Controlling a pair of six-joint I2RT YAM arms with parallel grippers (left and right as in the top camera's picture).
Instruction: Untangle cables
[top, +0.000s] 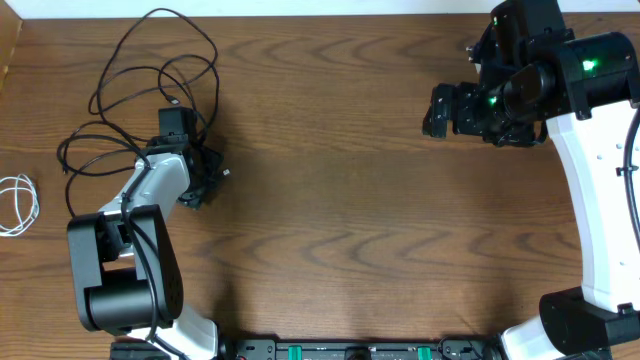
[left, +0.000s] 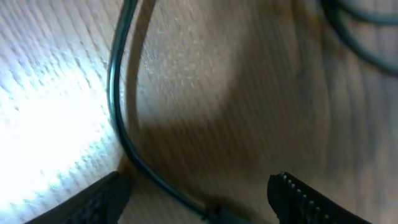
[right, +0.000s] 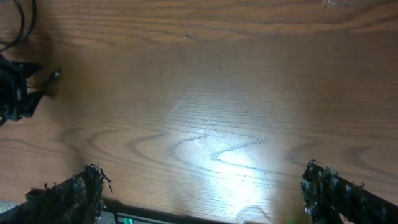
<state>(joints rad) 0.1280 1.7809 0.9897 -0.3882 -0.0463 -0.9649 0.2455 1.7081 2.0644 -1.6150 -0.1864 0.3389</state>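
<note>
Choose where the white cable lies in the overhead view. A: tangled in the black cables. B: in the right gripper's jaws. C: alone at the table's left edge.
C: the white cable lies coiled at the left edge of the table, apart from the black cables.

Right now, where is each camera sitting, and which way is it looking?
Overhead: above the table, looking straight down; shows the left arm, the right arm, black cables and a white cable.
Left wrist: on the left arm, looking down close at one black cable lying between the left tool's open fingers.
Right wrist: on the right arm, looking down over bare wood; the right tool's open fingers show at the bottom.
Shared: overhead and left wrist both see black cable.
</note>
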